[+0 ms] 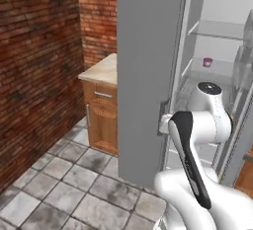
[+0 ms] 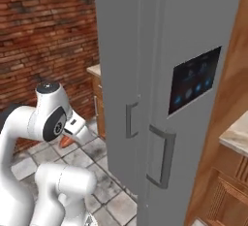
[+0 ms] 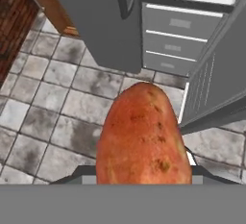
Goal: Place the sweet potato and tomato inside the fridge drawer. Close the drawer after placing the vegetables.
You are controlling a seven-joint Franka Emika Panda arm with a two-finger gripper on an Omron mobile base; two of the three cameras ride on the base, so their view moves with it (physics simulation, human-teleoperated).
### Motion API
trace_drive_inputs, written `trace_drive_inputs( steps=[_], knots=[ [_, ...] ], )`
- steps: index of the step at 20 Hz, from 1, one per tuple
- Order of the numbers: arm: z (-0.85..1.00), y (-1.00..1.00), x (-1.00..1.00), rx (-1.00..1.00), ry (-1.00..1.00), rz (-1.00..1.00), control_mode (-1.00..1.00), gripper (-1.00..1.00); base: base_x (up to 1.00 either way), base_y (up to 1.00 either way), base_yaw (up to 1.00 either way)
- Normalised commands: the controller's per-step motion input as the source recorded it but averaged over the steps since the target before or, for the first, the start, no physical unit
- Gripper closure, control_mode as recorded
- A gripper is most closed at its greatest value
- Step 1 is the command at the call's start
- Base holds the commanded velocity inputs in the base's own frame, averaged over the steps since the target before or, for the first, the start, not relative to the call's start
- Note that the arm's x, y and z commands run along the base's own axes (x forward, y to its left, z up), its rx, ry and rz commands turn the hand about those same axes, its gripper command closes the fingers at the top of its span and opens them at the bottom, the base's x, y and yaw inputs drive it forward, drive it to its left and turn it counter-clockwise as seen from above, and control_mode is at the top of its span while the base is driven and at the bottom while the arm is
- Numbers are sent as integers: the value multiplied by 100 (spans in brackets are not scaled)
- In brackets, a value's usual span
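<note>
Pincer (image 3: pixel 139 182) closed on the sweet potato (image 3: pixel 140 136); it stands up from the jaws and fills the lower middle of the hand view, held over tiled floor (image 3: pixel 43 117). Judged: carried clear of the floor for transfer to the fridge. Grey fridge door (image 1: pixel 146 76) stands open, so the interior is reachable; glass shelves (image 1: pixel 217 29) and a small purple cup (image 1: pixel 207 62) visible inside. White-grey drawer fronts (image 3: pixel 178 38) lie ahead of the hand.

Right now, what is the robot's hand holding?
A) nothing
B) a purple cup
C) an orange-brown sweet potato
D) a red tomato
C: in the hand view the orange-brown sweet potato sits right in the hand, above the tiled floor.
</note>
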Motion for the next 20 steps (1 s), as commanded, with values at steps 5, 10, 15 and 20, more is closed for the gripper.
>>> trace_drive_inputs(
  steps=[5, 10, 15, 20],
  knots=[
    [0, 0, 0, 0, 0, 0, 100, 100, 60, 17, -30],
    [0, 0, 0, 0, 0, 0, 100, 100, 45, 0, -41],
    [0, 0, 0, 0, 0, 0, 100, 100, 47, 11, -45],
    [0, 0, 0, 0, 0, 0, 100, 100, 66, 46, -39]
  ],
)
